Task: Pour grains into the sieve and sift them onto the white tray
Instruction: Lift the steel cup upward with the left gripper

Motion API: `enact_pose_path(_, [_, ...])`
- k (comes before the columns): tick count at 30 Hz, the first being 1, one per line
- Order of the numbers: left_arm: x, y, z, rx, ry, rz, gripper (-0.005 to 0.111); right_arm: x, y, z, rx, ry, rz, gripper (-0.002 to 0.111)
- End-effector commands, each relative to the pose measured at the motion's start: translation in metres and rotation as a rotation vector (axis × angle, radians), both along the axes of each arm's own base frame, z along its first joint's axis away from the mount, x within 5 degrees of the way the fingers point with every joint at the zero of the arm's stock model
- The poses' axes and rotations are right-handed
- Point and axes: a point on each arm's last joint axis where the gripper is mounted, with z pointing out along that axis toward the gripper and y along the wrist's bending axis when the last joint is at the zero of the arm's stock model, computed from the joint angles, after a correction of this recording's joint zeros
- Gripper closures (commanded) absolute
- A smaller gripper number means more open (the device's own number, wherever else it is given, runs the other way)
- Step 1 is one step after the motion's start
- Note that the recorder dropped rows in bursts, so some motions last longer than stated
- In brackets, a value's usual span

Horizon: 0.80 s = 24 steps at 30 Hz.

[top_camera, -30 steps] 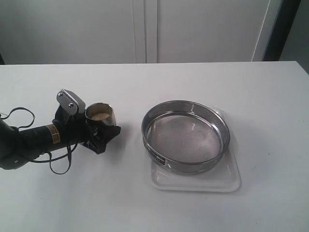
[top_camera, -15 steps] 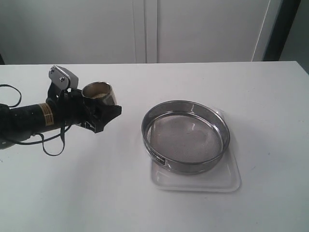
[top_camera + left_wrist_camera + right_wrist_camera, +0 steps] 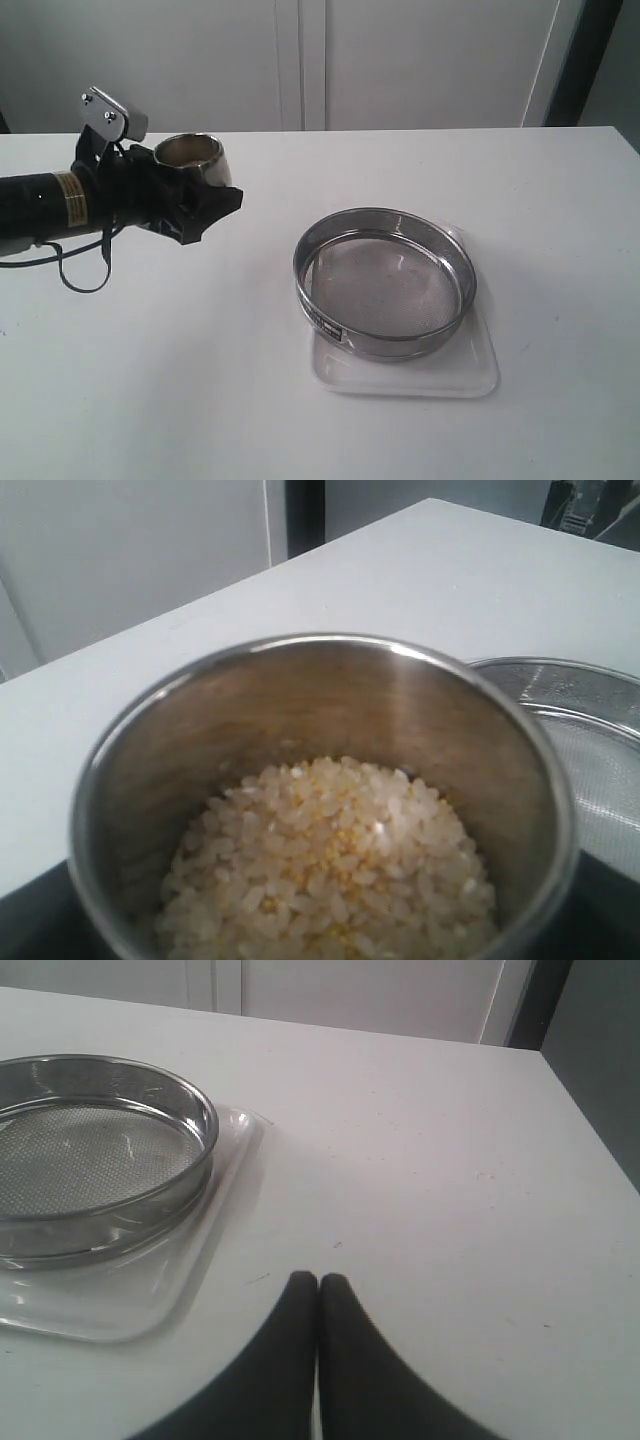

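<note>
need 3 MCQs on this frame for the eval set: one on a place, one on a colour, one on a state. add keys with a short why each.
1. The sieve sits:
A. on the white tray
B. stacked on the cup
C. held in the air

2. The steel cup holds:
A. nothing
B. dark beans
C. pale whitish grains mixed with tiny yellow granules

3. The right end effector is:
A. wide open
B. shut, with nothing in it
C. shut on the sieve

Key:
1 A: the exterior view shows its steel ring resting on the tray, jutting past its left edge.
2 C: the left wrist view looks at a slant onto the two-toned heap.
3 B: the right wrist view shows its jaws pressed together above bare tabletop.
</note>
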Motion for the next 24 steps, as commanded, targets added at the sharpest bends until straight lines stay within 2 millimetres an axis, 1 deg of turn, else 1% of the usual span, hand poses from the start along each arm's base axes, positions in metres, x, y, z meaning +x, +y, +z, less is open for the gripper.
enact_pose_path(1, [-0.006,0.003,0.017,0.036,-0.026,0.014,0.107,0.0,0.0,0.0,0.007,-0.013,0.002,0.108])
enact_pose_path(10, [-0.014,0.01,0.037,0.1,-0.043,0.065,0.107,0.0,0.0,0.0,0.007,-0.013,0.002,0.108])
enact_pose_path(14, [-0.016,0.009,0.039,0.153,-0.037,0.105,0.107,0.0,0.0,0.0,0.007,-0.013,0.002,0.108])
enact_pose_path(16, [-0.02,0.003,0.038,0.201,-0.024,0.122,0.107,0.0,0.0,0.0,0.007,-0.013,0.002,0.108])
enact_pose_path(20, [-0.026,-0.011,0.035,0.271,-0.046,0.084,0.107,0.0,0.0,0.0,0.007,-0.013,0.002,0.108])
enact_pose_path(24, [-0.027,-0.021,0.036,0.352,-0.042,0.117,0.107,0.0,0.0,0.0,0.007,-0.013,0.002,0.108])
